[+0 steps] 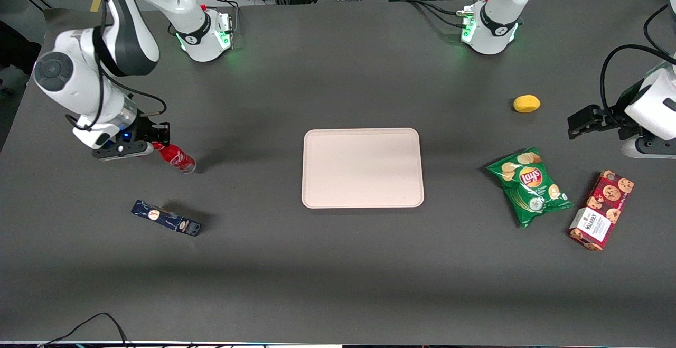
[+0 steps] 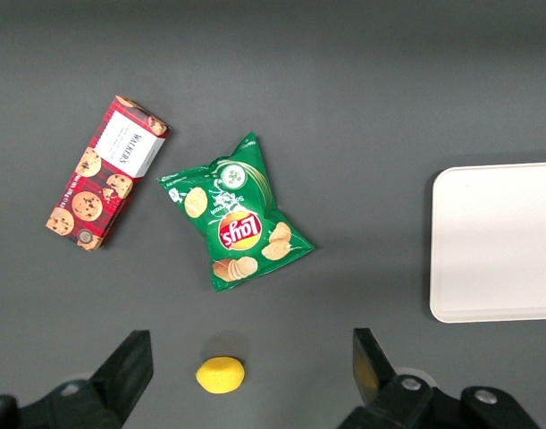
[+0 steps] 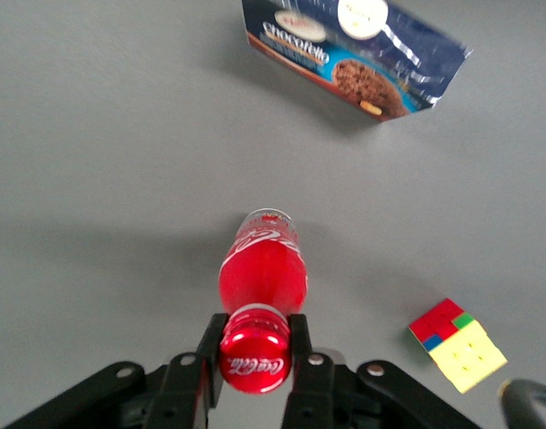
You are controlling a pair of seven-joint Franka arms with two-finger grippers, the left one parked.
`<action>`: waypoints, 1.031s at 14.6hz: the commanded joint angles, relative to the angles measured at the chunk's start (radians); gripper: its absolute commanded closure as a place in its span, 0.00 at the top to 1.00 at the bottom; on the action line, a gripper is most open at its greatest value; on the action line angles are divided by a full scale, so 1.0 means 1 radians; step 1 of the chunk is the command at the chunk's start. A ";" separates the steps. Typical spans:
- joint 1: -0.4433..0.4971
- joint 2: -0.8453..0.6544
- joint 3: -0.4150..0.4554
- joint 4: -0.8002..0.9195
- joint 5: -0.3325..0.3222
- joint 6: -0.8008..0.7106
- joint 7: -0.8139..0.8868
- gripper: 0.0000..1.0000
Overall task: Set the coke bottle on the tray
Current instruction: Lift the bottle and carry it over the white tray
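The coke bottle (image 1: 178, 158), small and red with white script, is toward the working arm's end of the table. It is upright with its clear base low by the table top. My right gripper (image 1: 153, 146) is shut on its neck, just under the red cap. In the right wrist view the gripper (image 3: 255, 338) has one black finger (image 3: 211, 349) on each side of the bottle (image 3: 263, 268). The tray (image 1: 362, 167), pale pinkish-beige and bare, lies flat in the middle of the table, well apart from the bottle. It also shows in the left wrist view (image 2: 496, 241).
A dark blue oblong box (image 1: 166, 218) lies nearer the front camera than the bottle; it also shows in the right wrist view (image 3: 357, 54). A colour cube (image 3: 457, 344) sits beside the gripper. Toward the parked arm's end lie a lemon (image 1: 526, 103), a green chips bag (image 1: 529, 185) and a red cookie box (image 1: 602, 209).
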 commanded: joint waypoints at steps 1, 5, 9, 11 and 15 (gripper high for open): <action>0.007 -0.019 0.046 0.175 -0.005 -0.187 0.031 0.00; 0.014 0.000 0.141 0.369 -0.002 -0.368 0.119 0.00; 0.018 0.043 0.236 0.490 0.062 -0.414 0.230 0.00; 0.021 0.086 0.286 0.556 0.064 -0.445 0.307 0.00; 0.060 0.221 0.388 0.705 0.064 -0.474 0.480 0.00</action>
